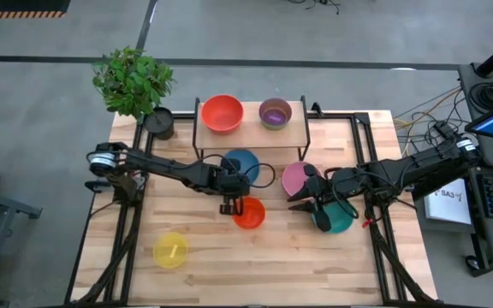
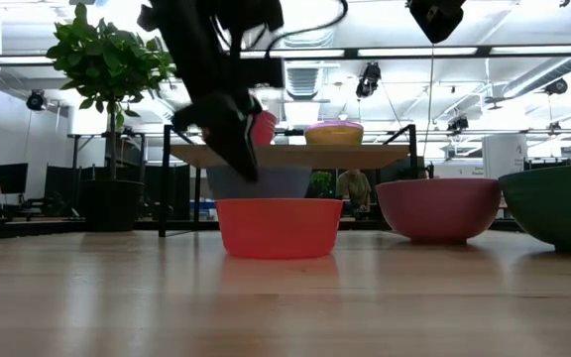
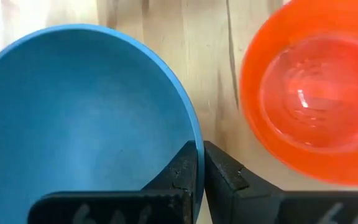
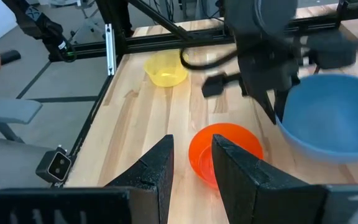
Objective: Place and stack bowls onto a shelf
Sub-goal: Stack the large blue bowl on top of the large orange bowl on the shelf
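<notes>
Left wrist view shows the left hand (image 3: pixel 199 168) clenched on the rim of the blue bowl (image 3: pixel 79 118), one finger inside the wall and one outside. From the right wrist view that bowl hangs tilted and clear of the counter (image 1: pixel 212 257), just beside the orange bowl (image 4: pixel 224 149).

To do this step well, I judge the pinch should stay firm while the bowl rises high enough to clear the shelf (image 1: pixel 296 135) edge, then level out before lowering, since a rim grip lets a wide bowl swing. Of the spots visible, nesting it in the red bowl (image 1: pixel 222 112) looks the likeliest fit, both being large.

The right hand (image 4: pixel 191 163) hovers above the counter with its fingers apart and nothing between them, near the pink bowl (image 1: pixel 296 177) and the teal bowl (image 1: pixel 336 220).

Contents: the blue, orange, pink and teal bowls look empty. On the shelf, the red bowl is empty, while the purple bowl (image 1: pixel 275 112) seems to sit nested inside a greenish bowl. The yellow bowl (image 1: pixel 170 250) sits well apart at the counter's near left, empty.
</notes>
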Robot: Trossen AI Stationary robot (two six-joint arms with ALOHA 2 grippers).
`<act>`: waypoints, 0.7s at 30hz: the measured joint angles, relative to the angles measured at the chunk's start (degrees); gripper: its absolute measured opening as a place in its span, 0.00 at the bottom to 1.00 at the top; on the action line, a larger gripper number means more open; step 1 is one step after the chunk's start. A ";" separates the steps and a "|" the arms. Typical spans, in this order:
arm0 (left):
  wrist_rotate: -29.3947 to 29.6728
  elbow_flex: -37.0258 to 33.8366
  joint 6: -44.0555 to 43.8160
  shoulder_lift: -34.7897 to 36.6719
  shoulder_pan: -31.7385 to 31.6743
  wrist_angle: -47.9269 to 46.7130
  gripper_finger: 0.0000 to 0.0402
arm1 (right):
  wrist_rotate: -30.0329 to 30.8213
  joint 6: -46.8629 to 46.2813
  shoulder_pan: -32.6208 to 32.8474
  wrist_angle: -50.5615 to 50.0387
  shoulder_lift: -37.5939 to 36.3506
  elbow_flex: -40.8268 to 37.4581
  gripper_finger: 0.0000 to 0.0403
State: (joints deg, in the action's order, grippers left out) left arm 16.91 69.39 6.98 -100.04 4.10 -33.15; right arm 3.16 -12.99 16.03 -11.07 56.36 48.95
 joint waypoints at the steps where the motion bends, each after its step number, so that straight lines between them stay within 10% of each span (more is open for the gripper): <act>1: -0.33 0.89 -0.13 0.56 0.26 -1.71 0.00 | 0.00 0.02 0.00 0.02 -0.02 0.00 0.24; 13: -16.05 16.02 -1.73 4.07 3.35 -24.94 0.00 | -0.04 0.72 0.27 -0.17 0.00 0.00 0.24; 21: -12.21 31.32 1.18 5.08 5.24 -35.53 0.00 | -0.04 1.64 0.59 -0.15 0.00 0.00 0.24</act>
State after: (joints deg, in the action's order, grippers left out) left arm 4.70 100.70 8.17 -94.96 9.34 -68.67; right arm 3.11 -11.35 16.62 -11.22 56.36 48.95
